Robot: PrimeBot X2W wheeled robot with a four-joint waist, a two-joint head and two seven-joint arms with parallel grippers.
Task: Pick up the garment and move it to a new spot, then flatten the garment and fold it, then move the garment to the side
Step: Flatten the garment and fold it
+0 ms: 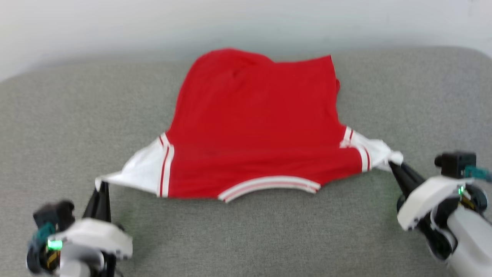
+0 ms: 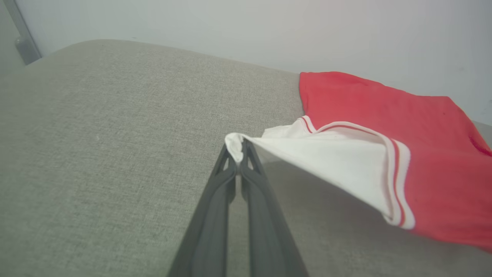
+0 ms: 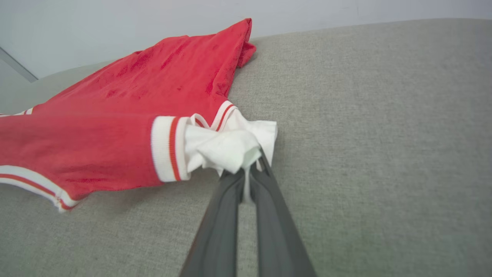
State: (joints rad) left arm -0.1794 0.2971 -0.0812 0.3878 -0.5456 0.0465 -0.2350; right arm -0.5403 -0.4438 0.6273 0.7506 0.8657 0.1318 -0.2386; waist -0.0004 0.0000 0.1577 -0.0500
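The garment [image 1: 253,123] is a red jersey with white sleeves and striped trim, spread across the grey cushion with its plain red face up and its collar toward me. My left gripper [image 1: 102,186] is shut on the tip of the white sleeve at the left, which is pulled taut; the left wrist view shows that gripper [image 2: 240,152] pinching the garment [image 2: 430,154] cloth. My right gripper [image 1: 393,164] is shut on the bunched white sleeve at the right, and in the right wrist view this gripper [image 3: 251,169] holds the garment [image 3: 127,115] slightly lifted.
The grey fabric cushion [image 1: 77,115] stretches wide on both sides and in front of the jersey. A pale wall [image 1: 246,23] runs along the cushion's far edge, close behind the shirt's hem.
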